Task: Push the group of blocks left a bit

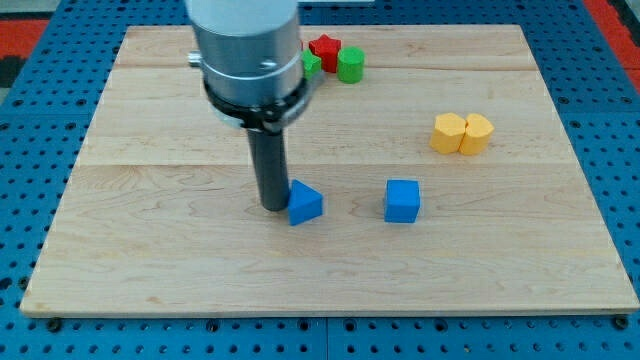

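My tip (272, 205) rests on the wooden board (150, 250), touching the left side of a blue triangular block (305, 203). A blue cube (402, 200) sits apart to the right of it. At the view's top a red star block (324, 49) sits with a green cylinder (350, 65) on its right and another green block (311, 66) on its left, partly hidden behind the arm. Two yellow blocks (449, 132) (477, 133) sit touching each other at the view's right.
The arm's grey body (245, 45) hangs over the board's top middle and hides part of it. A blue pegboard surface (40, 120) surrounds the board.
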`<action>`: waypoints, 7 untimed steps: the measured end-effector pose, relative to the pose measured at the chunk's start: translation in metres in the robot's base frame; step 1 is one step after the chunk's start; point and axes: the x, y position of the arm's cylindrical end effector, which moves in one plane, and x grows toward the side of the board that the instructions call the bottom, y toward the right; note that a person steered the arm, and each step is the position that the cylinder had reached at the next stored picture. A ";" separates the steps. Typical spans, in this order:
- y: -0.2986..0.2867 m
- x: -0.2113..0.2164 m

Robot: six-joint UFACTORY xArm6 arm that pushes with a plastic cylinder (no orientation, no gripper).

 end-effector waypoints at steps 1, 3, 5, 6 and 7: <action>0.035 -0.003; 0.065 -0.012; 0.079 -0.141; 0.115 -0.220; 0.166 -0.262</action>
